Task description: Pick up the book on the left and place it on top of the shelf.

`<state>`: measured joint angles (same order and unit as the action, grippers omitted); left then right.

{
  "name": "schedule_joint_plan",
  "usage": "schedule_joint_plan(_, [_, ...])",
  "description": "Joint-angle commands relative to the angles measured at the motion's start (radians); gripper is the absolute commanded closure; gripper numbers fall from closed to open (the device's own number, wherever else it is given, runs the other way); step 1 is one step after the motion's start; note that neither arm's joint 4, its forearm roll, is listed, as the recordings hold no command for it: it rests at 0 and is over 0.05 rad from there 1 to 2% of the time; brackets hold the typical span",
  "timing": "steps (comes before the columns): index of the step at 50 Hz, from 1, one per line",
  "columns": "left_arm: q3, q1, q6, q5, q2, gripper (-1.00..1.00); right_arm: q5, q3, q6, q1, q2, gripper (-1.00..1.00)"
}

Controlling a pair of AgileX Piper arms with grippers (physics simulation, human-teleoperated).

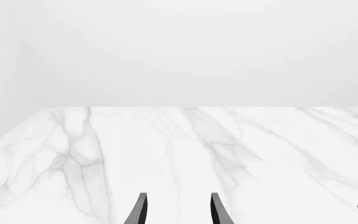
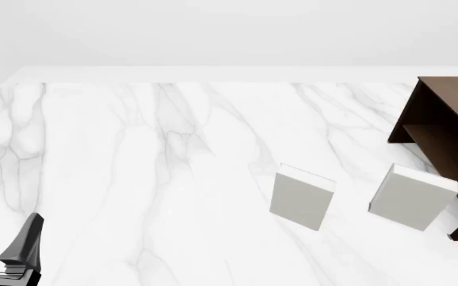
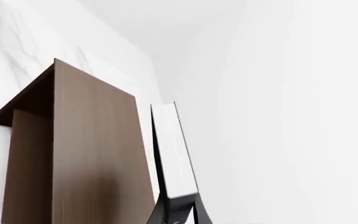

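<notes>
two books (image 2: 302,196) mid-table, left of shelf (image 2: 443,134) | held book (image 3: 173,149) seemingly beside shelf top

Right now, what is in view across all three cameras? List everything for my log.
table: one, white marble, under everything.
shelf: one, dark brown, at the front view's right edge.
left grey book: one, light grey, upright, right of centre.
right grey book: one, light grey, upright, by the shelf.
book: one, dark cover, white page edges, held beside the shelf.
left gripper: one, black, open, near left.
right gripper: one, black, gripping the book.
</notes>
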<state>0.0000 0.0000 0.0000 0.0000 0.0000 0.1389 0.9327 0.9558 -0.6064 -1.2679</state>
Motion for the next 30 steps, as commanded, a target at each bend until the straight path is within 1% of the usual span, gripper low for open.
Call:
schedule_joint_plan(1, [0.0, 0.0, 0.0, 0.0, 0.0, -1.0, 0.036, 0.008, -0.006, -0.013, -0.017, 1.0])
schedule_joint_plan(30, [0.0, 0.0, 0.0, 0.0, 0.0, -1.0, 0.107, -0.019, -0.013, -0.023, -0.109, 1.0])
